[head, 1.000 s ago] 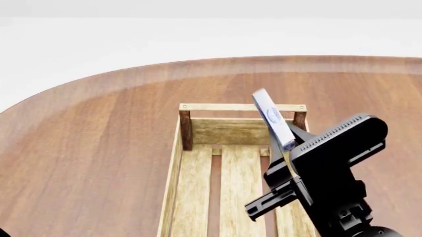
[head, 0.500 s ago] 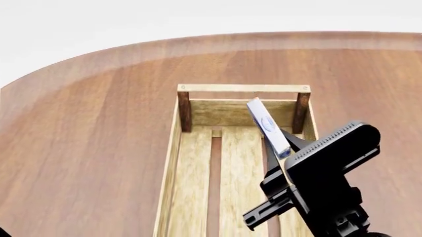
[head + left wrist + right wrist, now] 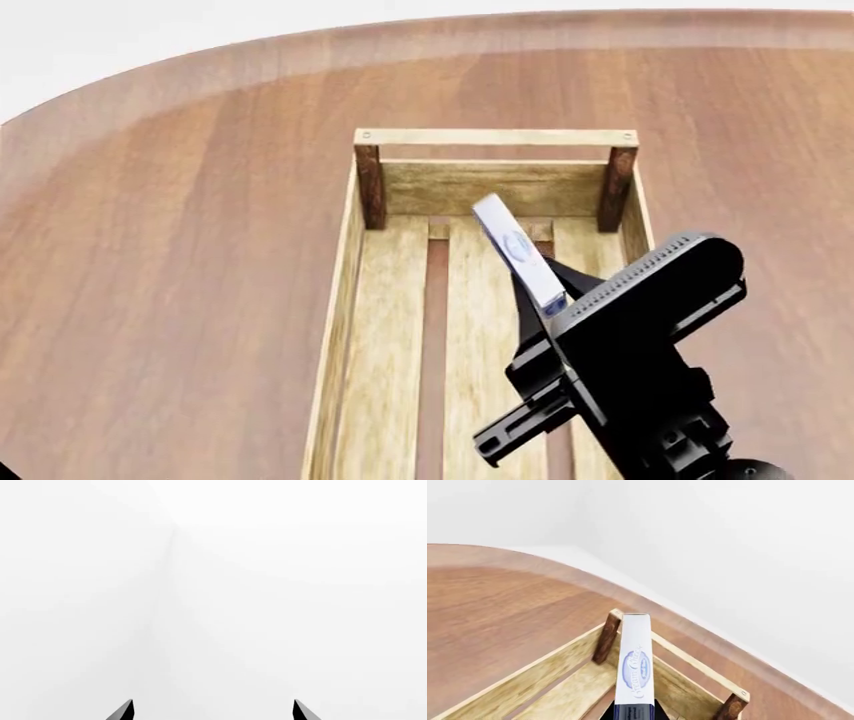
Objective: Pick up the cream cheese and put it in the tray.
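The cream cheese (image 3: 513,252), a thin white box with a blue oval logo, is held on edge by my right gripper (image 3: 545,303), which is shut on its near end. It hangs tilted above the far part of the tray (image 3: 494,137), a long light-wood crate with dark corner posts. In the right wrist view the cream cheese (image 3: 634,662) sticks out from the right gripper (image 3: 634,713) over the tray's slatted floor (image 3: 570,696), pointing at the far end rail. My left gripper (image 3: 213,711) is open and faces blank white, with nothing between its fingertips (image 3: 127,711).
The tray lies lengthwise on a round brown wooden table (image 3: 174,250), whose curved far edge (image 3: 267,55) runs behind it. Bare tabletop lies on both sides of the tray. My black right arm (image 3: 641,370) covers the tray's near right part.
The right gripper with the cream cheese has moved from over the tray's far right corner to over its inner slats. The head view has tipped down, so the table edge sits higher.
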Robot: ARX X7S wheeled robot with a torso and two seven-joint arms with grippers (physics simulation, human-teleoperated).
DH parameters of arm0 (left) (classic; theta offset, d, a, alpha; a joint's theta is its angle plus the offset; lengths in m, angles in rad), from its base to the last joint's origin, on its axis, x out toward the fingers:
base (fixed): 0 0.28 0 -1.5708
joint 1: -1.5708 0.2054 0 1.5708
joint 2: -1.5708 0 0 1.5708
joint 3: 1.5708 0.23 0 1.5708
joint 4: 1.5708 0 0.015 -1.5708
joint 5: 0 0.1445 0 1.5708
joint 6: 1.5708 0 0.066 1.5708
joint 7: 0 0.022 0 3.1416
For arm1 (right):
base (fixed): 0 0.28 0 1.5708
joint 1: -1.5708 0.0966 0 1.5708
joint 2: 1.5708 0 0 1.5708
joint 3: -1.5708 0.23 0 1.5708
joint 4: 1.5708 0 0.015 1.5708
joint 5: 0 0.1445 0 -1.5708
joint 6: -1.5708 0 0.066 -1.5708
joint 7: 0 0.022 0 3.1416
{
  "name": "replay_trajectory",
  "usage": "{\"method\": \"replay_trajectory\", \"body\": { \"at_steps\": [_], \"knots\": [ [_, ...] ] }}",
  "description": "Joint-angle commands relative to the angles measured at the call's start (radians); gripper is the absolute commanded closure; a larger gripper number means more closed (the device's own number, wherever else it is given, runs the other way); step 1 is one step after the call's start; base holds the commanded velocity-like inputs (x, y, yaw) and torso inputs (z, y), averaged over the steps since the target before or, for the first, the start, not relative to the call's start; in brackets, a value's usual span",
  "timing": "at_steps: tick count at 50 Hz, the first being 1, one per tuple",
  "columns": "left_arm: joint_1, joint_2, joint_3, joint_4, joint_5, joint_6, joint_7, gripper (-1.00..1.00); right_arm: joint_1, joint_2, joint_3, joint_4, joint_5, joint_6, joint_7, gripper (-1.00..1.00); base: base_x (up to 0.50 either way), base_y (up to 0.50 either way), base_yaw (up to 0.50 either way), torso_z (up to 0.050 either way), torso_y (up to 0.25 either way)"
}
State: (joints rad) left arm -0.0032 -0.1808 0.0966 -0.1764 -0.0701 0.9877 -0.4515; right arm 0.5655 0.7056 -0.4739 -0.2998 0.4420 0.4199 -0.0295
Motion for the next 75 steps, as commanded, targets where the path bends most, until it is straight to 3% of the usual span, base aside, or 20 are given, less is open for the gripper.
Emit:
{"method": "replay_trajectory", "body": {
  "at_steps": [1, 75],
  "knots": [
    [-0.001, -0.003, 0.002, -0.001, -0.002, 0.002, -0.004, -1.0, 0.032, -0.004, 0.001, -0.024, -0.009, 0.025, -0.007, 1.0, 0.0, 0.0, 0.0, 0.0, -0.094],
    [-0.007, -0.011, 0.011, -0.009, 0.008, 0.003, -0.029, -1.0, 0.007, -0.053, 0.039, 0.088, 0.104, -0.026, -0.073, 1.0, 0.0, 0.0, 0.0, 0.0, -0.073]
  ]
}}
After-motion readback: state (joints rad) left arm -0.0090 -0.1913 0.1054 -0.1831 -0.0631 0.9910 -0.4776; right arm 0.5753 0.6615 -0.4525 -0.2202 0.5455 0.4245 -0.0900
